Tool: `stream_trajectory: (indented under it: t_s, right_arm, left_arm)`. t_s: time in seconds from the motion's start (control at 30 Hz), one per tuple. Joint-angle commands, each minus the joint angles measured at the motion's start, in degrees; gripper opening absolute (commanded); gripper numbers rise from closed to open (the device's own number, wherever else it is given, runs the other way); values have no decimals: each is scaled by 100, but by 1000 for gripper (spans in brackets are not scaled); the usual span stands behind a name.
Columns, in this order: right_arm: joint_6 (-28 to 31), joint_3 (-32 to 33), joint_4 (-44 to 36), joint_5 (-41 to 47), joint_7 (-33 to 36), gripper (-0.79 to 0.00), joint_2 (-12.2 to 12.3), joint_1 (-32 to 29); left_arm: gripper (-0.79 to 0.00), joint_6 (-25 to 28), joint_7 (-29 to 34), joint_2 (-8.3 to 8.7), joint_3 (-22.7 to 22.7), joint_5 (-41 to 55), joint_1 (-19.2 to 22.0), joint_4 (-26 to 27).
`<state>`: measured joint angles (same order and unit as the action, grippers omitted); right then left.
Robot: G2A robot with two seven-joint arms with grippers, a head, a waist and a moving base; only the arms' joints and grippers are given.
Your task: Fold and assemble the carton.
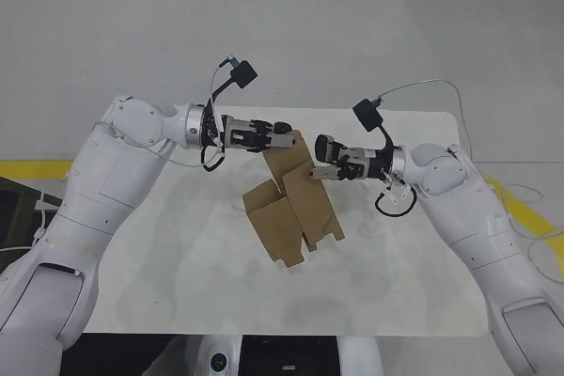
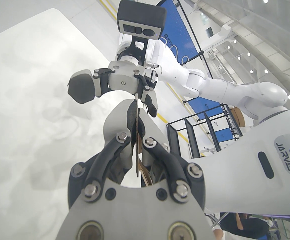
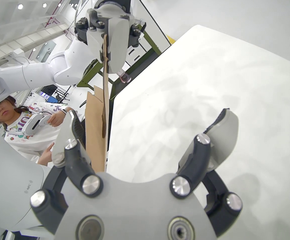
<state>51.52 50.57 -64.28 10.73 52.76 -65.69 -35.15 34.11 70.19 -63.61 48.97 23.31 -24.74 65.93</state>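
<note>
Top view: the left claw (image 1: 284,141) is closed flat on the upper edge of the carton (image 1: 296,202). The carton hangs down from that claw as a flattened brown sheet with its flaps spread, above the table (image 1: 169,263). The right claw (image 1: 318,158) is close by on the carton's other side. Its fingers are spread wide and hold nothing, and the carton's edge is just in front of them.

Left wrist view: the left claw (image 2: 135,111) has its two fingers pressed together on the carton (image 2: 138,151), seen edge-on as a thin strip running back from the fingertips towards the wrist. Just beyond the fingertips is the right claw (image 2: 117,96), facing this one with its dark pads far apart. The carton's edge reaches up between them, nearer to one pad. The table (image 2: 22,101) lies to one side of both claws.

Right wrist view: the right claw (image 3: 147,126) is wide open and empty. The carton (image 3: 95,131) is edge-on just inside one finger, and I cannot tell whether they touch. The other finger is well apart from it, over the table (image 3: 185,88). At the carton's far end the left claw (image 3: 106,48) is clamped on its edge.
</note>
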Motion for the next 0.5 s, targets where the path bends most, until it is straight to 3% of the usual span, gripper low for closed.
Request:
stream_trajectory:
  t_s: [0.0,0.17,0.23,0.37,0.47]
  right_arm:
    - [15,-144,-24,33,-14,0,5,53]
    - [79,-455,-52,102,-78,0,47,161]
    - [99,-573,-55,139,-98,-357,69,199]
    - [154,-797,-73,220,-153,-585,115,281]
    - [193,-955,-74,297,-192,-677,151,347]
  left_arm:
    - [-785,23,-24,2,-35,-22,15,-24]
    - [-785,75,-77,-1,-110,-92,73,-119]
    - [-785,93,-94,-3,-132,-102,98,-158]
    - [-785,112,-114,-8,-175,-95,150,-220]
    - [-785,124,-125,-12,-198,-78,184,-265]
